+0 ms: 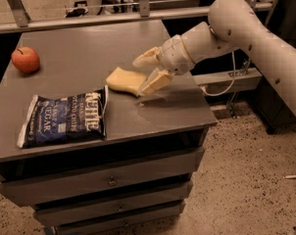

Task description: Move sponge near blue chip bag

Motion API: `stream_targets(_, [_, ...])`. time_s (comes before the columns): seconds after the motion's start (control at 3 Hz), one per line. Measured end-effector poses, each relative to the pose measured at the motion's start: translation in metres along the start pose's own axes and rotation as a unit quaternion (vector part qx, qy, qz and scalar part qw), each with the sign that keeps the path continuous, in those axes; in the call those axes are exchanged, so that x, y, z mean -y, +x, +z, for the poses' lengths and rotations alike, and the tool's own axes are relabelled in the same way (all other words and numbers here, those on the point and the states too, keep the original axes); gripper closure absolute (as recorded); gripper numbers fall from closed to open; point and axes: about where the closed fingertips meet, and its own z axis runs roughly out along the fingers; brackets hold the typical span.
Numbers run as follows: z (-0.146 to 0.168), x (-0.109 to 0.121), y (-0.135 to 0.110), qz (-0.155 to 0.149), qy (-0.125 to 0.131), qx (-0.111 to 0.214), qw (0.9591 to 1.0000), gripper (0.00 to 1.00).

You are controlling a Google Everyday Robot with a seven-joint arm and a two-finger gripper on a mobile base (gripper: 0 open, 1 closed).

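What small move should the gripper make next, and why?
Probably back away from the sponge. The gripper is open at the sponge's right end, and the sponge's left end is close beside the right edge of the blue chip bag on the table. The sponge rests on the table.
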Motion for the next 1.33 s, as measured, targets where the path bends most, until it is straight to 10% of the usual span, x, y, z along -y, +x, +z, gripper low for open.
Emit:
stream_targets(0.67, [-0.003,-0.003,0.000,-0.006,-0.008,0.000,0.9999,0.00])
stream_targets(1.33, [-0.098,0.030,0.052,0.064,0.135,0.046,0.9877,0.00])
